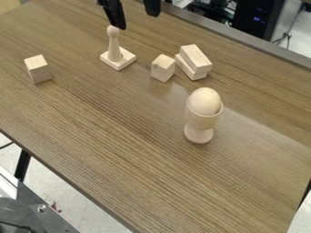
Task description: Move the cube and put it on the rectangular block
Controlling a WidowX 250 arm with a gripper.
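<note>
The gripper (138,22) is hanging at the top edge of the view, over the far part of the wooden counter (109,136), and its two fingers (114,13) are standing wide apart with nothing between them. One fingertip is appearing close to the round head of a peg (113,45), which is standing upright on a flat square base (118,63); whether they are touching, I cannot tell. Two cube-like blocks are resting on the counter: the left cube (37,69) is sitting well apart from everything else, toward the left edge of the view, while the middle cube (163,68) is sitting between the square base and a pair of stacked rectangular blocks, just beside the pair. Neither is lying on top of a rectangular block. In the pair, the upper block (195,57) is lying flat on the lower block (188,69), slightly out of line with it. Nearer the camera, a wooden egg (204,101) is resting in an upright egg cup (202,122).
</note>
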